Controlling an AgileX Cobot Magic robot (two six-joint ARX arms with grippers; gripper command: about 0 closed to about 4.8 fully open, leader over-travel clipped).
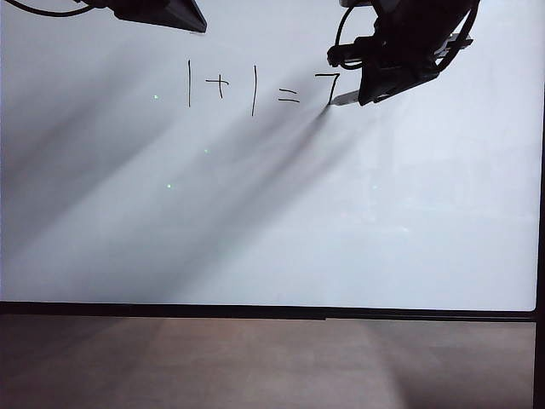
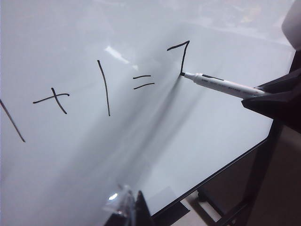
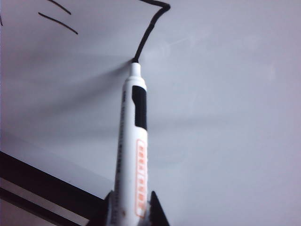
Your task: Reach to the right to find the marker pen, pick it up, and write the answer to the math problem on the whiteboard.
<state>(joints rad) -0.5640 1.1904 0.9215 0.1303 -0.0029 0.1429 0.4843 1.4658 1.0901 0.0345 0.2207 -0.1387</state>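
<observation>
The whiteboard (image 1: pixel 272 221) fills most of the exterior view. Thin strokes of the math problem (image 1: pixel 254 89) (image 2: pixel 104 87) read one plus one equals. Right of the equals sign stands a thicker top bar and down stroke of the answer (image 1: pixel 334 89) (image 2: pixel 185 56) (image 3: pixel 149 30). My right gripper (image 1: pixel 368 90) (image 3: pixel 131 201) is shut on the white marker pen (image 2: pixel 221 84) (image 3: pixel 131 141). The pen's tip touches the board at the lower end of the down stroke. My left gripper (image 1: pixel 201 25) (image 2: pixel 134 207) hovers off the board at the upper left, its fingers together and holding nothing.
A thin black edge (image 1: pixel 255 311) runs along the bottom of the board, with a brown wooden surface (image 1: pixel 255 366) below it. The left wrist view shows a dark stand frame (image 2: pixel 225 209) beyond the board's corner. Long arm shadows cross the board.
</observation>
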